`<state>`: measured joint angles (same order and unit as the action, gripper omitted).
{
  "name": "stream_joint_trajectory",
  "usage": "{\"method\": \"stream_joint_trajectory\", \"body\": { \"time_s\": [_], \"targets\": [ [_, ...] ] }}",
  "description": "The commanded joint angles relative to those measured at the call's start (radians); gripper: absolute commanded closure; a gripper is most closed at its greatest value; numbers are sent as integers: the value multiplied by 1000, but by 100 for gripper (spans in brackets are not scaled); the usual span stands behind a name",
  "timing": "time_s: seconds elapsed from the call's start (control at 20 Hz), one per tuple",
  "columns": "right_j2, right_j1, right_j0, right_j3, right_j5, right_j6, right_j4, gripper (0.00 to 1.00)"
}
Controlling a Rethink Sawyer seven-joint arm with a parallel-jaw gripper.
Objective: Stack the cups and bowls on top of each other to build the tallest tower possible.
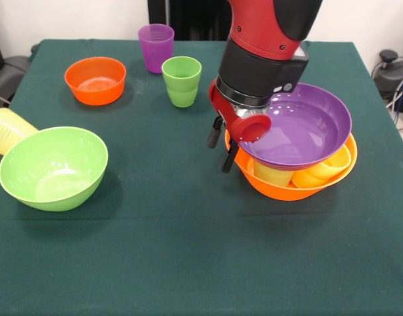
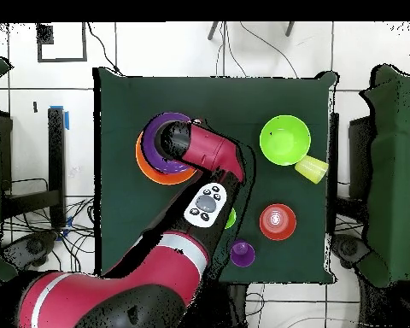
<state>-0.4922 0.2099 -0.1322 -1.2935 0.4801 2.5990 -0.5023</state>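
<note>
The largest bowl, orange-yellow (image 1: 290, 189), stands at the right with yellow cups (image 1: 318, 171) lying inside it. The wide purple bowl (image 1: 300, 128) rests tilted on those cups. My gripper (image 1: 221, 146) hangs at this pile's left rim, its black fingers apart with nothing between them. In the overhead view my arm covers the gripper and part of the purple bowl (image 2: 160, 128). The deep lime green bowl (image 1: 53, 168) stands at the left, with a pale yellow cup (image 1: 5, 130) on its side against it. The small orange bowl (image 1: 95, 80), a purple cup (image 1: 156, 46) and a lime green cup (image 1: 182, 80) stand at the far side.
The green table cloth (image 1: 188, 250) stretches bare toward the front edge. In the overhead view the lime bowl (image 2: 284, 138), yellow cup (image 2: 312, 168), small orange bowl (image 2: 277, 220) and purple cup (image 2: 242, 252) lie right of my arm. Cables and gear lie off the table's sides.
</note>
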Motion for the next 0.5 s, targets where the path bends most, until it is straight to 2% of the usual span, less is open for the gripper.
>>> {"method": "stream_joint_trajectory", "body": {
  "time_s": [0.05,0.5],
  "targets": [
    [88,-29,-22,-30,31,194,-29,0],
    [67,-41,-46,-22,38,226,-44,0]
  ]
}}
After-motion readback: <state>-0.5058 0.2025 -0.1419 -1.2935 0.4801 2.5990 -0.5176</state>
